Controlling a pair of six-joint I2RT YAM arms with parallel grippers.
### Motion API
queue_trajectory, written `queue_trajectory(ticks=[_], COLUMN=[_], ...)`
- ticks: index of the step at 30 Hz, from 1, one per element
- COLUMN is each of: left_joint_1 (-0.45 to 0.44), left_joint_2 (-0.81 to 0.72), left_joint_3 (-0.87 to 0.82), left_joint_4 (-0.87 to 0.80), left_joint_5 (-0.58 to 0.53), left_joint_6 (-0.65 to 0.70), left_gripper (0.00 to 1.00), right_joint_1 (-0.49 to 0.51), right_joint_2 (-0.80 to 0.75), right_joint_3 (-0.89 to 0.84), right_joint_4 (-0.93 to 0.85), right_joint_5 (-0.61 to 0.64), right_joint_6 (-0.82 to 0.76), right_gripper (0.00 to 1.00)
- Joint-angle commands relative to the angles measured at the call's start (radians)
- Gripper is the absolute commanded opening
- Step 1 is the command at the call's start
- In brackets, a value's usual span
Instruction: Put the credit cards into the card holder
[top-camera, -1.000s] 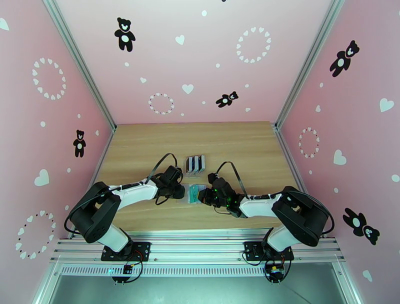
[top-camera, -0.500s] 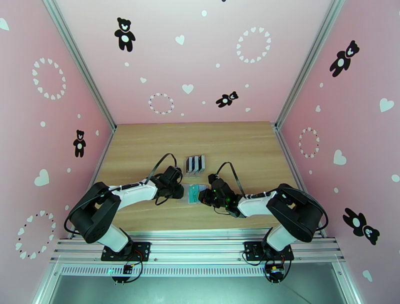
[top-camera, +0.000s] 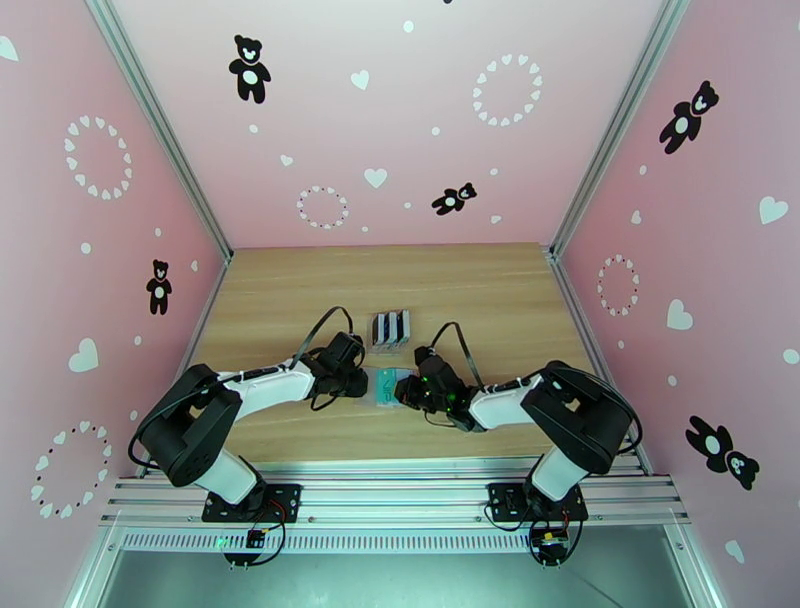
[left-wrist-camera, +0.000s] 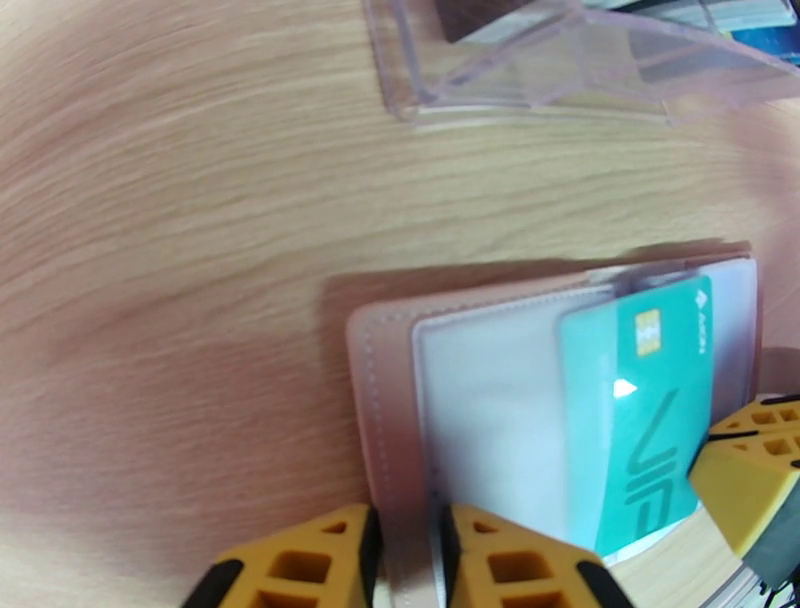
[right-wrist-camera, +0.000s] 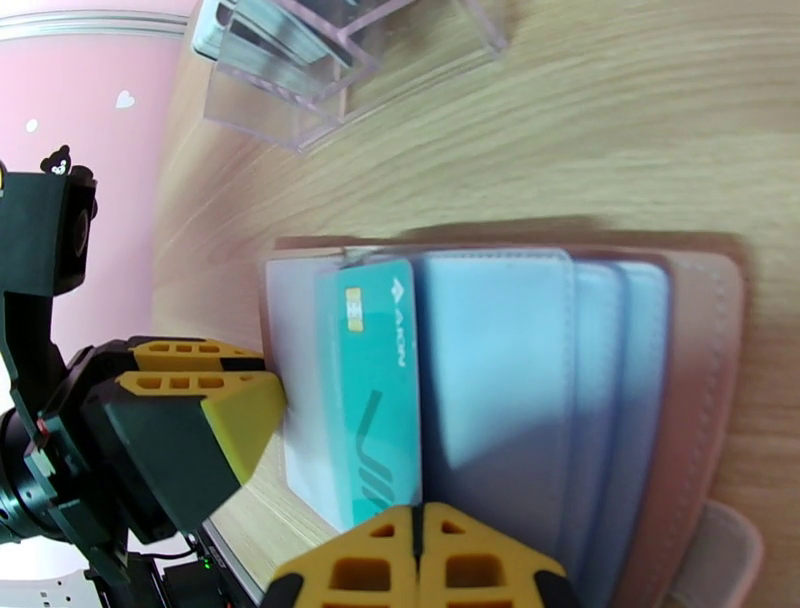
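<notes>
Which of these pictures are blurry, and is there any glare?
Top external view: crisp and evenly lit. Left wrist view: the wooden table smears softly, and a white glare spot sits on the teal card. Right wrist view: the clear stand at the top is blurred; the card is sharper.

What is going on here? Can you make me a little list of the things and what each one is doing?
card holder: lying open on the table, clear sleeves facing up
green card: in one clear sleeve, its right side seems to stick out
left gripper: pinching the edge of the holder's pink cover
right gripper: fingers shut, at the holder's near edge beside the green card
clear stand: on the table beyond the holder, with more cards in it
</notes>
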Motion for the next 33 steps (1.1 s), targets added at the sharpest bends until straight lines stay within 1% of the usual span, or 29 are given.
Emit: queue_trajectory(ticks=[1,2,6,9,14,21,22,30,33], left_joint_1=[-0.021,-0.021,-0.021,-0.022,-0.024,-0.03,-0.03,-0.051,-0.06], left_joint_2=[0.054,0.056,0.062,0.063,0.061,0.052,0.051,0.057,0.062], left_joint_3=[-0.047,-0.047,-0.046,-0.046,-0.051,-0.049,-0.047,-0.035,-0.033], left_joint_4=[-0.021,-0.021,-0.015,-0.008,0.013,0.012,0.012,0.013,0.018], left_joint_5=[0.052,0.048,0.049,0.056,0.081,0.088,0.087,0.089,0.088], left_joint_6=[-0.023,-0.026,-0.035,-0.042,-0.058,-0.063,-0.062,-0.069,-0.079], left_gripper=[0.27,0.27,0.27,0.27,0.27,0.27,0.27,0.27,0.27], right_joint_1=[0.01,0.011,0.015,0.02,0.032,0.036,0.036,0.04,0.05], right_joint_2=[0.036,0.037,0.027,0.013,-0.018,-0.089,-0.096,-0.151,-0.161], right_joint_3=[0.016,0.016,0.022,0.042,0.099,0.188,0.196,0.235,0.261], right_joint_4=[-0.022,-0.026,-0.062,-0.107,-0.249,-0.524,-0.549,-0.686,-0.723], right_joint_5=[0.002,0.003,0.0,-0.005,0.021,0.109,0.117,0.179,0.203], right_joint_6=[0.004,0.005,-0.009,-0.036,-0.09,-0.159,-0.192,-0.236,-0.255], right_gripper=[0.0,0.01,0.12,0.17,0.21,0.33,0.34,0.39,0.44])
